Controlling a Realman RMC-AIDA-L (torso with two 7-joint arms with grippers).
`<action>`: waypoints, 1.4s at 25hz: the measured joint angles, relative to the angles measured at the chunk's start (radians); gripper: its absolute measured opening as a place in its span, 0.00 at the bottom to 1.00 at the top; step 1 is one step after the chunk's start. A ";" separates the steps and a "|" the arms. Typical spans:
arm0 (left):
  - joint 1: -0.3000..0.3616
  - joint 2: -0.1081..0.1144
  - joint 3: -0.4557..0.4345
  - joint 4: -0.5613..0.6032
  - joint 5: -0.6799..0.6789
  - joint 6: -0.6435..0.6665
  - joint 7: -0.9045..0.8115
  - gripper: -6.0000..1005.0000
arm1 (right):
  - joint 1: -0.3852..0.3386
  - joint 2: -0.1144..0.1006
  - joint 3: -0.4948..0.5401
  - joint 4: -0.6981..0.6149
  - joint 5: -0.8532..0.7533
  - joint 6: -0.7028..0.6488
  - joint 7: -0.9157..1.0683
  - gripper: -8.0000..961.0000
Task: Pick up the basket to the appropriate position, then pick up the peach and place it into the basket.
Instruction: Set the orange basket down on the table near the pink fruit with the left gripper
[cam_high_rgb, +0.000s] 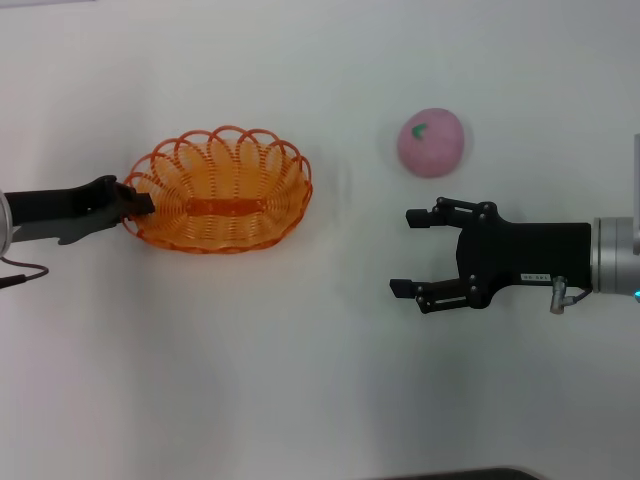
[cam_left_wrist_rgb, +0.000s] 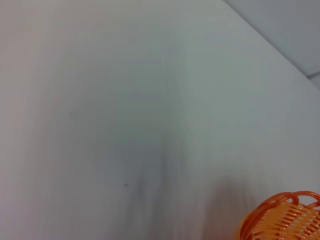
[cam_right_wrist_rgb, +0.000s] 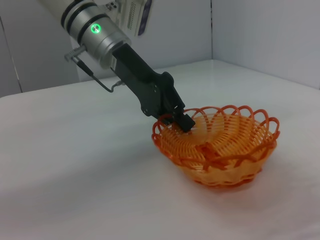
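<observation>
I've got the left gripper clamped, I think, on the basket rim, left side of the worktop. Right gripper wide open, empty, w/ peach just beyond, toward far edge.

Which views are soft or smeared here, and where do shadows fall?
Head view: evenly lit, with a faint shadow under the left gripper at the basket rim. Left wrist view: fairly sharp, only a basket edge showing. Right wrist view: sharp, with a soft shadow under the basket and a green light on the arm.
</observation>
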 joint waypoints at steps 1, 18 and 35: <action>0.000 0.000 0.002 0.000 0.000 -0.001 0.000 0.08 | 0.000 0.000 0.000 0.000 0.000 0.000 0.000 1.00; 0.011 0.006 0.004 -0.034 -0.064 0.008 0.033 0.13 | 0.004 0.000 0.000 0.010 0.000 0.003 0.000 1.00; 0.014 0.014 -0.025 -0.029 -0.105 0.005 0.268 0.64 | 0.010 0.000 0.000 0.011 0.000 0.003 0.000 1.00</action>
